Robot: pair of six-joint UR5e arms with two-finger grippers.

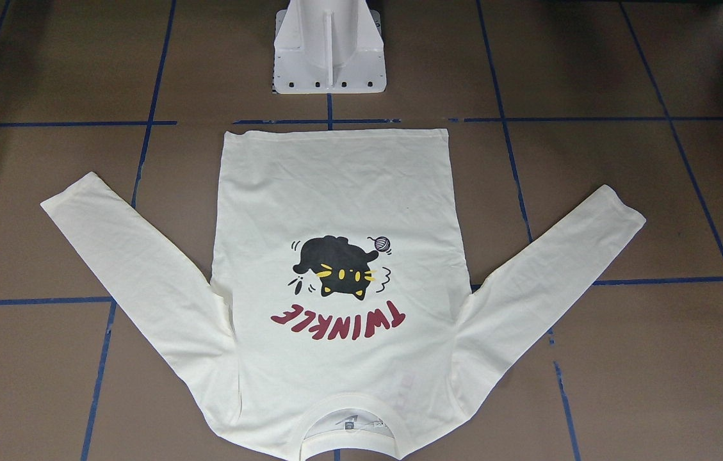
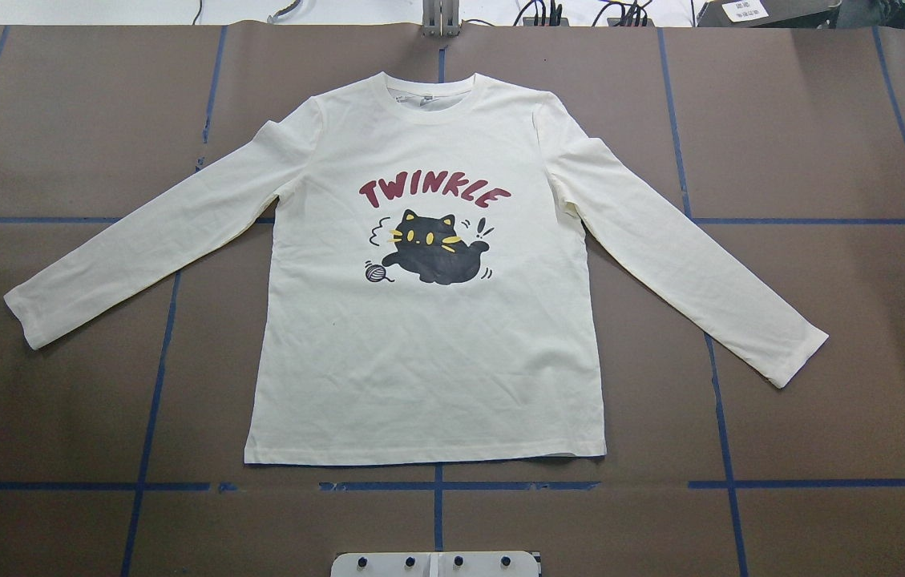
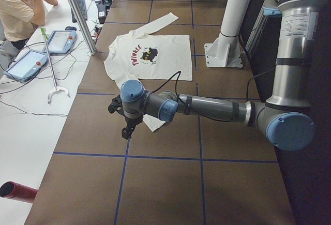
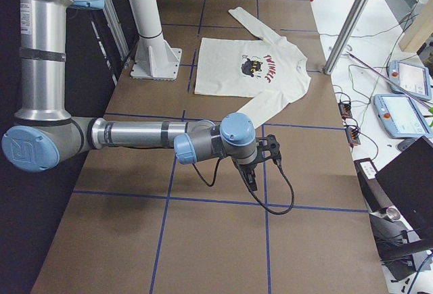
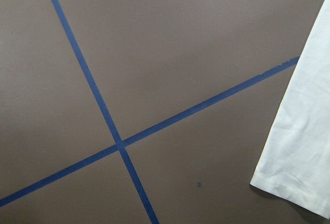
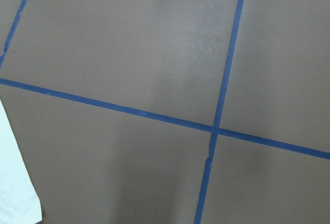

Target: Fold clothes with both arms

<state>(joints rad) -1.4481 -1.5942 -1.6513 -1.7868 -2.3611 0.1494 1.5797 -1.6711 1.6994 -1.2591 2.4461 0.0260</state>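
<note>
Lying flat on the table (image 2: 59, 120), print up, the shirt (image 2: 428, 361) had collar far from the robot and hem by its base. No fold was made yet, so all were left. Left arm (image 3: 207, 108) & right arm (image 4: 135, 134) hovered high, each near a cuff (image 5: 289, 183), w/ bare table outboard. Left gripper (image 3: 126, 131) & right gripper (image 4: 252, 184): couldn't tell if jaws were open or closed.

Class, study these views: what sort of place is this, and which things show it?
Probably a robotics lab: a left arm and a right arm over a table gridded with blue tape, plus control tablets on a side bench.
</note>
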